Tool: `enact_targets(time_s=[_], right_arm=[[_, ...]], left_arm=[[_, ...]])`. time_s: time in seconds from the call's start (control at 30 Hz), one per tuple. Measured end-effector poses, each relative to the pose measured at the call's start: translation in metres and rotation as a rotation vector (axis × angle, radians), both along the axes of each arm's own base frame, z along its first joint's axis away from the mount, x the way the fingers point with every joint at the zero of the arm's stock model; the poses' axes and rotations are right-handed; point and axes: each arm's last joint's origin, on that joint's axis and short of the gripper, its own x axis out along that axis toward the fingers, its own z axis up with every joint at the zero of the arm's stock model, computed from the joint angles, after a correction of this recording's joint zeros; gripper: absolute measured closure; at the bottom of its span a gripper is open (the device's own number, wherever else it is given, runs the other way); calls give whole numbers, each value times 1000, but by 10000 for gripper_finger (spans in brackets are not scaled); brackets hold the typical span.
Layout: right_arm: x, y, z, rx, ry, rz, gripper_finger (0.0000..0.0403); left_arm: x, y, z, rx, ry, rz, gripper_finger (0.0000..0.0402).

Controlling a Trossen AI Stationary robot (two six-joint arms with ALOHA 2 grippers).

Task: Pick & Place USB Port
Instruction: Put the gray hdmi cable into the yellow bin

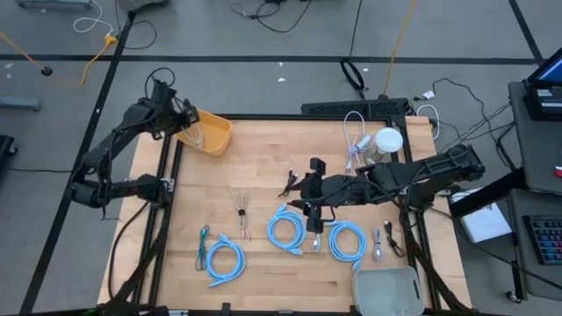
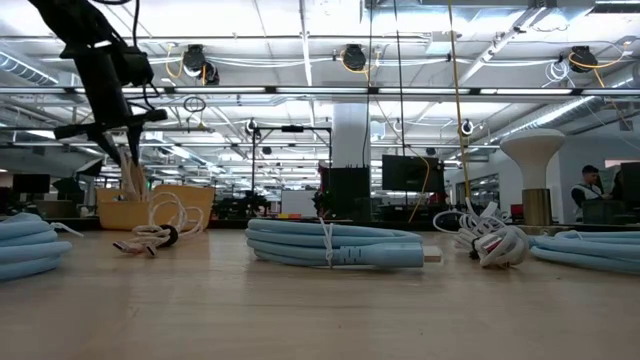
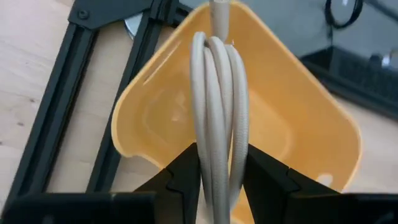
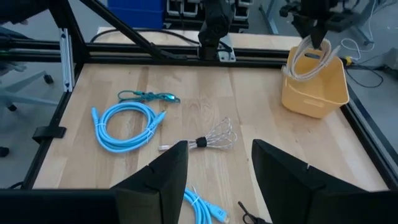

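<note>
My left gripper [image 1: 187,118] is at the table's far left, above a yellow bin [image 1: 211,136], shut on a coiled beige cable [image 3: 217,93]. The cable hangs down from it into the bin, as the low view [image 2: 133,175] and the right wrist view [image 4: 308,59] also show. My right gripper [image 1: 306,189] is open and empty over the middle of the table, near a light blue coiled cable [image 1: 285,230]. Its fingers [image 4: 168,177] point toward the table's left. My left gripper pinches the beige cable's bundled loops [image 3: 216,163] between its two fingers [image 3: 186,177], several strands together. The fingers come from above, pointing down. The loops hang below the fingers, and their lower part is inside the yellow bin [image 3: 292,130]; whether it touches the bin's floor cannot be told.
More light blue coils lie near the front [image 1: 347,241] [image 1: 224,261], with a green cable [image 1: 204,241] and a small silvery bundle [image 1: 241,211]. A white cable [image 1: 356,140] and a white round object [image 1: 388,140] sit at the far right. A grey tray [image 1: 386,285] stands at the near right.
</note>
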Motion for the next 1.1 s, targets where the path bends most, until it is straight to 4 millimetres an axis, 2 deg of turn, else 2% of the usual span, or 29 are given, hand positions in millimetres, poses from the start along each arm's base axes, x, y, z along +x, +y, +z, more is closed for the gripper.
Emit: enact_targets(time_s=[0.17,0.47,0.67,0.93,1.1], right_arm=[[1,0,2,-12,-20,10,232],[1,0,2,-13,-20,8,232],[1,0,2,-14,-16,8,232],[0,0,1,-14,-6,8,232],[-2,-1,2,-14,-4,9,232]], left_arm=[[-2,-2,-1,-12,34,-96,293],[-3,-2,-1,-18,13,-89,299],[-2,-1,0,-34,-51,32,367],[10,3,4,-45,-254,266,367],[30,-2,3,-83,-309,363,367]])
